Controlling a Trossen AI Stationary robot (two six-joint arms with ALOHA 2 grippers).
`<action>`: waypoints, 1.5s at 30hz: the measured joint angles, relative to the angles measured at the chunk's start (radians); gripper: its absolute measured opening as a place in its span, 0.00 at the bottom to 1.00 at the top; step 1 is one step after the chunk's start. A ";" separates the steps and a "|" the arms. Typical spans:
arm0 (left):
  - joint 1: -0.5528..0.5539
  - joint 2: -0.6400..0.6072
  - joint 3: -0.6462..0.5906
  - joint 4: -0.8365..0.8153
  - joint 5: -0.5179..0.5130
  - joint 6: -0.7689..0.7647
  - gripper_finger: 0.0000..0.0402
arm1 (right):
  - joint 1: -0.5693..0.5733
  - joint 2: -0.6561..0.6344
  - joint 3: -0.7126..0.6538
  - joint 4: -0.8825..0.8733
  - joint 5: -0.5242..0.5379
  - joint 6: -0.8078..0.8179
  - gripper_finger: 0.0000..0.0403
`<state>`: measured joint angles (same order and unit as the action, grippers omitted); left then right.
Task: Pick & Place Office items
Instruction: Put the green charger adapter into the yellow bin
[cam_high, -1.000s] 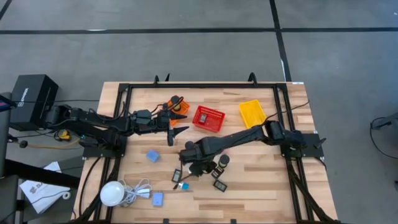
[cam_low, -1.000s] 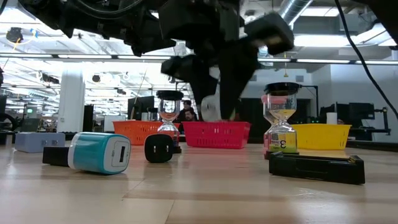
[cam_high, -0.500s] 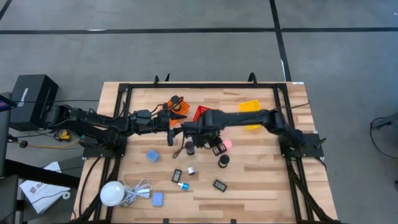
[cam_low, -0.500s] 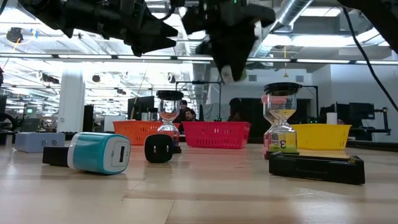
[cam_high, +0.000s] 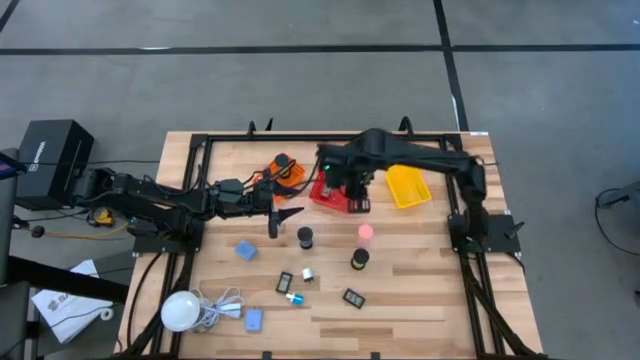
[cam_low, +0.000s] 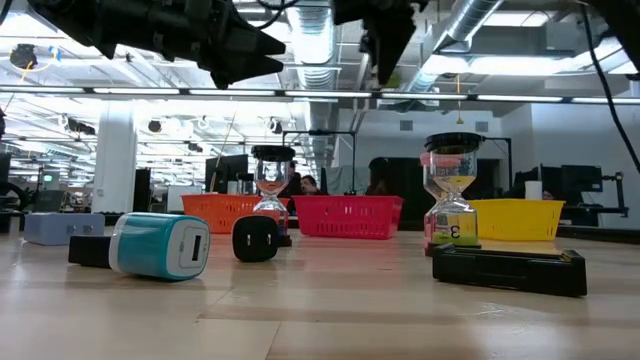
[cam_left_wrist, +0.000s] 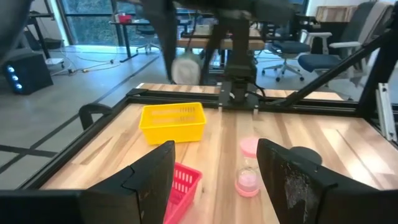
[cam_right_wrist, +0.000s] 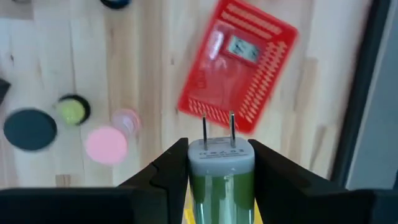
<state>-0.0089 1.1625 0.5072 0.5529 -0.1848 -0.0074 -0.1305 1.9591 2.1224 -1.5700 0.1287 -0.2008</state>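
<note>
right end effector (cam_right_wrist: 221, 163) grips a green-and-white charger (cam_right_wrist: 221, 171) above the red basket (cam_right_wrist: 239, 65), seemingly clear of its rim.

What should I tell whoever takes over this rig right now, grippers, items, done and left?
Right gripper: shut on a green charger, above the red basket.
Left gripper: open, empty, waiting beside the orange basket.
Done: something small already lies in the red basket; what it is cannot be told. An hourglass shows at the orange basket.
Left on the table: black hourglass, pink hourglass, a third hourglass, two blue chargers, flat black pieces. Yellow basket looks empty.
Next, probably: drop the charger into the yellow basket.
</note>
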 joint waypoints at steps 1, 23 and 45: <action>-0.004 0.000 0.000 0.000 0.000 0.000 0.55 | -0.009 -0.027 -0.025 -0.001 0.000 0.000 0.34; -0.043 0.000 0.000 0.002 0.000 0.000 0.55 | -0.273 -0.604 -1.000 0.414 0.004 0.098 0.36; -0.042 0.000 0.000 0.009 0.000 0.002 0.55 | -0.509 -0.613 -1.409 0.989 0.003 0.325 0.35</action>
<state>-0.0513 1.1625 0.5072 0.5624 -0.1852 -0.0050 -0.6392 1.3460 0.7131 -0.5812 0.1322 0.1243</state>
